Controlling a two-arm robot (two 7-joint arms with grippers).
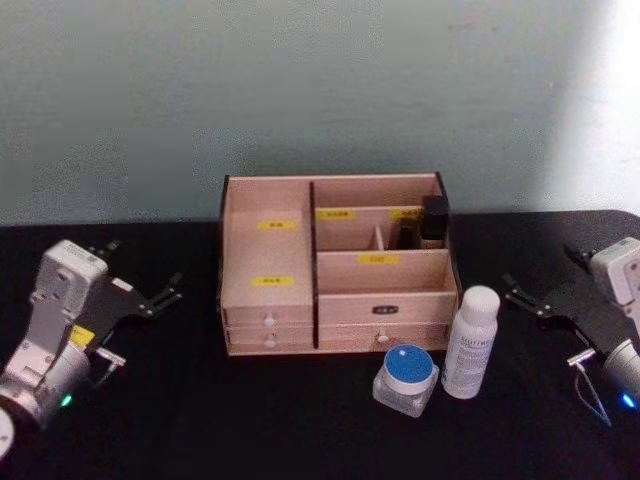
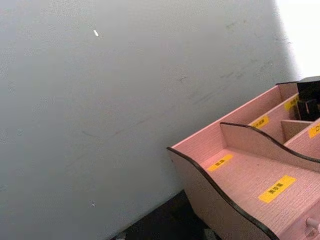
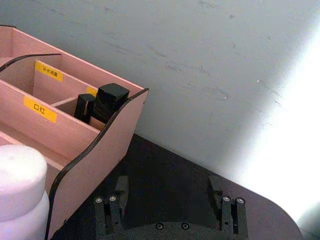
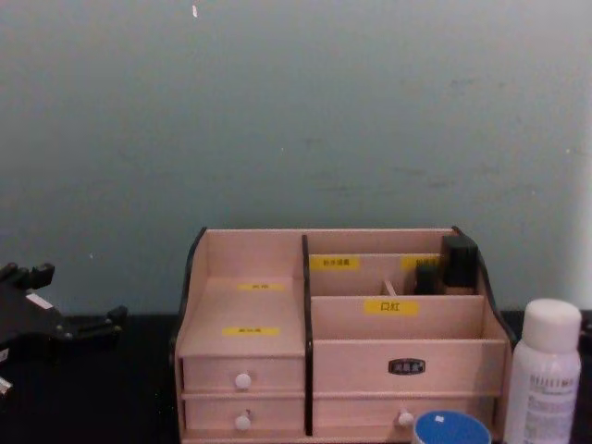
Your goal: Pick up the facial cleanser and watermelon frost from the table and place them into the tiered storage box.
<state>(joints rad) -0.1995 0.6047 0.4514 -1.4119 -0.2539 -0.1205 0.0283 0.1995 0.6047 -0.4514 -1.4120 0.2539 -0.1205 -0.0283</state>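
Two items to move, neither lifted yet. The facial cleanser [image 1: 471, 342] stands upright on the tabletop [image 1: 200, 420], just off the front right corner of the tiered storage box [image 1: 335, 262]. The watermelon frost [image 1: 407, 377] sits just beside it on its left, in front of the drawers [image 1: 268, 330].

Both lie on your right side, so the right claw [image 1: 543, 272] looks the natural pick. It hangs well apart from the bottle, spread wide and empty. The left claw [image 1: 143, 270] is parked off the box's left end, also spread and empty.

Watch the jar and bottle: they stand so close you can't tell if they touch, so a finger between them is tight. The box's side wall is right behind the bottle. Small dark bottles [image 1: 433, 220] occupy the middle row's right compartment, while the left tiers and the front right compartment look free.
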